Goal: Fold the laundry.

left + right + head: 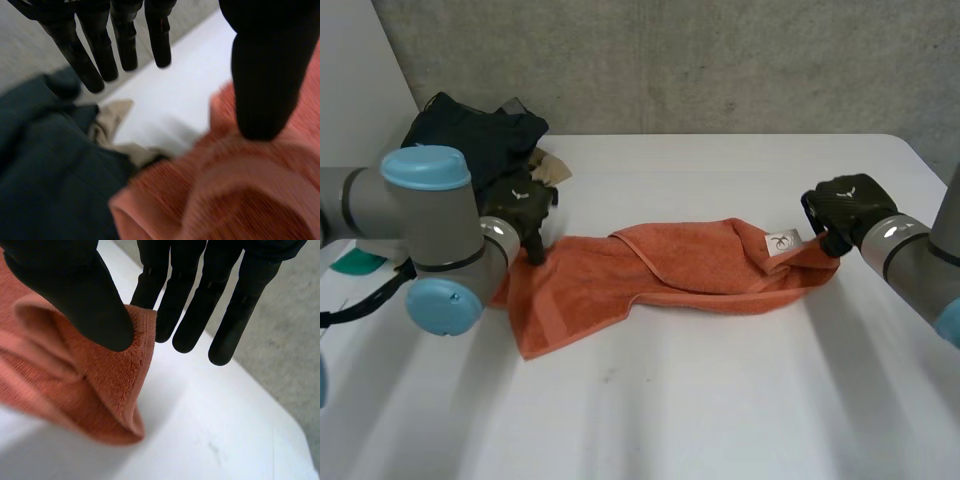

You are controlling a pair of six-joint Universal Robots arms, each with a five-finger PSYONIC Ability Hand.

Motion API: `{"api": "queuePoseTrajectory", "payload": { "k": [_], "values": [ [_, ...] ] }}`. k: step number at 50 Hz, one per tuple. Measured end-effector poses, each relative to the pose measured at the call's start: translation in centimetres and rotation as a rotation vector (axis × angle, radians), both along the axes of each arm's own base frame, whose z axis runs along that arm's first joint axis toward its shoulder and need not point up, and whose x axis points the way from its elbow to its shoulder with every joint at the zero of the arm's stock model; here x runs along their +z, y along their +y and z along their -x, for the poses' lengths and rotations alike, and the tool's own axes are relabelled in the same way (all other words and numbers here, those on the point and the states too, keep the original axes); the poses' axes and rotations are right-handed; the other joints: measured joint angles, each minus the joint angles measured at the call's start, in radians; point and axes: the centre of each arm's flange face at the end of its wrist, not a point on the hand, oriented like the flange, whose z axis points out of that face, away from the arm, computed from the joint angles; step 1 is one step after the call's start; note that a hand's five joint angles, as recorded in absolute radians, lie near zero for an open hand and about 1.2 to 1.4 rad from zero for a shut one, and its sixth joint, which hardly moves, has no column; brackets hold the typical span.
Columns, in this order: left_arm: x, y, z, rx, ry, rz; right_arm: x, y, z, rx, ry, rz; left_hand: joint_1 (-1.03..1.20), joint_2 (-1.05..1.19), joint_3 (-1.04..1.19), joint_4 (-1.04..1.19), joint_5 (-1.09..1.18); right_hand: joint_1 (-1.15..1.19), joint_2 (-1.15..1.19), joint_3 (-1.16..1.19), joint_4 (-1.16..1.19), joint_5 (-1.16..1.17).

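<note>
The right hand (85, 295) comes in low from the right, its straight fingers and thumb pinching the right end of the orange towel (700, 262). The nubby terry lies bunched in a long, rumpled strip across the white table (720, 400). At its left end the left hand (260, 75) is spread wide, thumb resting on the cloth and fingers straight toward a dark clothes heap (470, 135) at the far left.

Rumpled orange towel (660, 270) lies stretched out near dark clothes (470, 135).
</note>
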Motion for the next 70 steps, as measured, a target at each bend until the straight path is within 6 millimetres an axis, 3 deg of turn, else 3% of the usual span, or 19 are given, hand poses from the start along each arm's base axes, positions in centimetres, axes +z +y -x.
{"api": "queuePoseTrajectory", "payload": {
  "k": [3, 8, 16, 19, 20, 21, 25, 32, 37, 45, 48, 49, 50, 54, 59, 64, 68, 69, 70],
  "values": [
    [-1.1, 0.1, 0.0, -0.013, -0.033, -0.074, 0.1, 0.2, 1.0, -0.019, 0.023, -0.048, 0.136, 0.132, 0.134, 0.133, 0.132, 0.0, 0.0, 0.0, 0.0, 0.0],
    [-0.8, 0.6, 0.2, -0.036, -0.04, -0.128, 0.4, 0.6, 3.0, -0.048, 0.073, -0.098, 0.689, 0.701, 0.696, 0.686, 0.68, 0.0, 0.0, 0.0, 0.0, 0.0],
    [1.8, 1.8, 1.0, -0.063, -0.016, -0.088, 1.7, 1.7, 7.4, -0.061, 0.283, -0.198, 0.728, 0.795, 0.788, 0.789, 0.757, 0.0, 0.0, 0.0, 0.0, 0.0],
    [2.5, 2.3, 1.2, -0.072, -0.013, -0.077, 2.5, 1.8, 8.4, -0.064, 0.332, -0.212, 0.728, 0.795, 0.788, 0.789, 0.757, -0.165, -0.203, -0.204, -0.206, -0.169],
    [2.9, 2.8, 1.4, -0.081, -0.012, -0.07, 3.1, 1.7, 8.7, -0.067, 0.345, -0.205, 0.728, 0.795, 0.788, 0.789, 0.757, -0.485, -0.532, -0.505, -0.506, -0.493],
    [3.1, 3.1, 1.5, -0.085, -0.012, -0.067, 3.5, 1.6, 8.7, -0.07, 0.343, -0.194, 0.728, 0.795, 0.788, 0.789, 0.757, -0.636, -0.683, -0.674, -0.661, -0.65],
    [3.7, 4.3, 1.7, -0.1, -0.022, -0.063, 5.1, 1.4, 7.3, -0.068, 0.288, -0.13, 0.728, 0.795, 0.788, 0.789, 0.757, -0.914, -0.969, -0.973, -0.974, -0.946],
    [3.8, 6.5, 1.0, -0.104, -0.054, -0.091, 6.9, 3.1, 2.3, 0.024, 0.147, -0.05, 0.728, 0.795, 0.788, 0.789, 0.757, -0.914, -0.974, -0.98, -0.985, -0.946],
    [3.4, 8.3, 0.1, -0.114, -0.09, -0.122, 6.3, 4.5, -1.7, 0.123, 0.067, -0.059, 0.728, 0.795, 0.788, 0.789, 0.757, -0.914, -0.974, -0.98, -0.985, -0.946],
    [2.9, 10.9, -1.3, -0.136, -0.14, -0.165, 2.3, 4.9, -7.1, 0.218, -0.017, -0.143, 0.724, 0.772, 0.77, 0.765, 0.753, -0.911, -0.97, -0.976, -0.981, -0.94],
    [3.4, 11.6, -1.8, -0.141, -0.134, -0.164, 0.0, 4.5, -8.9, 0.227, -0.038, -0.188, 0.21, 0.303, 0.308, 0.296, 0.303, -0.866, -0.903, -0.912, -0.924, -0.879],
    [3.4, 11.6, -1.9, -0.141, -0.132, -0.163, -0.3, 4.5, -9.0, 0.227, -0.04, -0.191, 0.21, 0.303, 0.308, 0.296, 0.303, -0.861, -0.897, -0.904, -0.919, -0.874],
    [3.8, 11.7, -2.1, -0.143, -0.122, -0.155, -1.4, 4.2, -9.7, 0.223, -0.045, -0.199, -0.007, 0.062, 0.073, 0.056, 0.058, -0.825, -0.864, -0.87, -0.883, -0.839],
    [4.8, 11.4, -2.5, -0.141, -0.095, -0.126, -3.2, 3.2, -10.7, 0.206, -0.051, -0.187, -0.034, -0.007, -0.004, -0.023, -0.026, -0.694, -0.746, -0.747, -0.759, -0.713],
    [6.3, 10.2, -3.2, -0.126, -0.057, -0.078, -4.6, 1.8, -11.5, 0.175, -0.066, -0.132, -0.06, -0.06, -0.055, -0.066, -0.078, -0.07, -0.107, -0.13, -0.141, -0.107],
    [6.8, 8.8, -3.4, -0.108, -0.037, -0.049, -3.1, 1.4, -11.6, 0.165, -0.092, -0.08, -0.115, -0.097, -0.089, -0.099, -0.111, -0.006, -0.005, -0.006, -0.004, -0.004],
    [7.1, 6.7, -3.0, -0.091, -0.019, -0.009, 1.5, 2.3, -11.2, 0.181, -0.148, -0.008, -0.211, -0.184, -0.178, -0.194, -0.178, -0.006, -0.005, -0.005, -0.004, -0.004],
    [7.0, 5.7, -2.7, -0.084, -0.011, 0.007, 4.0, 3.1, -10.9, 0.2, -0.183, 0.029, -0.216, -0.193, -0.184, -0.202, -0.178, -0.006, -0.005, -0.005, -0.004, -0.004],
    [7.0, 5.0, -2.6, -0.081, -0.007, 0.014, 5.0, 3.5, -10.8, 0.209, -0.197, 0.043, -0.216, -0.194, -0.184, -0.202, -0.178, -0.006, -0.005, -0.005, -0.004, -0.004]
  ]
}}
